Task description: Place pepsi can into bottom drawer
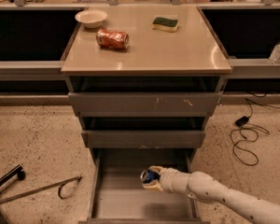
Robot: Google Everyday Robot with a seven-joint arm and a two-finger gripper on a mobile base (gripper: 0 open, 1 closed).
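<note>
The pepsi can [148, 176] is dark blue with a silver end and lies on its side between the fingers of my gripper [151, 178]. The gripper is shut on it and holds it inside the open bottom drawer [126, 204], a little above its flat grey floor, right of the middle. My white arm [214, 195] comes in from the lower right over the drawer's right wall. The two shallower drawers [143, 104] above are pulled out only slightly.
On the cabinet top [177, 50] lie an orange-red can [112, 38] on its side, a white bowl [91, 17] and a green sponge [165, 23]. A black cable [245, 139] lies on the floor at the right, and a metal bar [37, 190] at the left.
</note>
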